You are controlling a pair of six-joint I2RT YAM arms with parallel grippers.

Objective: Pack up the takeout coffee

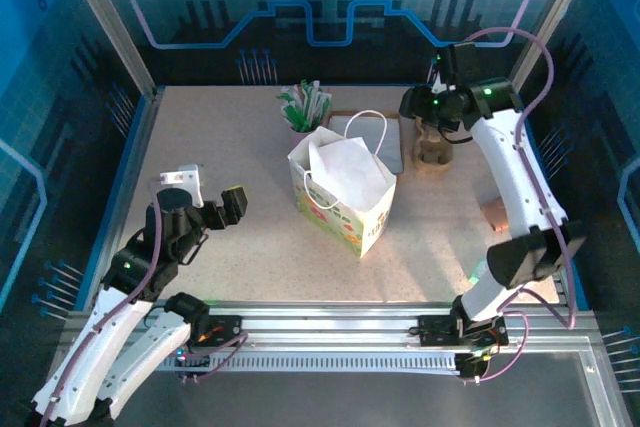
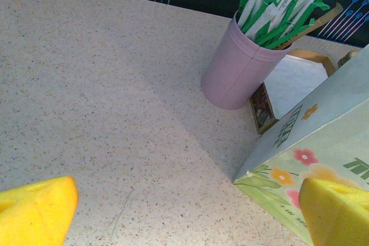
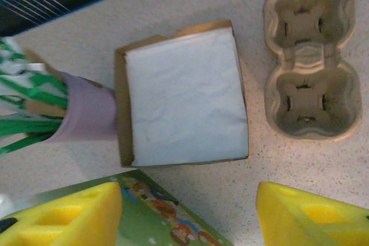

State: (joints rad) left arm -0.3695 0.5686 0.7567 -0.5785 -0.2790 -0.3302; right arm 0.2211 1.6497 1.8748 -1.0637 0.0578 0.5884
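Table (image 1: 220,247) from above, with two arms. One paper bag (image 1: 340,192) stands at centre; behind it are one pink cup of sachets (image 1: 303,112), one napkin tray (image 1: 392,147) and one cardboard carrier (image 1: 432,152). At lower left the left pincer (image 1: 210,192) gapes wide, empty. At upper right the right pincer (image 1: 425,112) stands parted, empty. The right wrist view adds the carrier's two hollow wells. One reddish-tan thing (image 1: 493,215) at mid right may be the coffee cup; I cannot tell.
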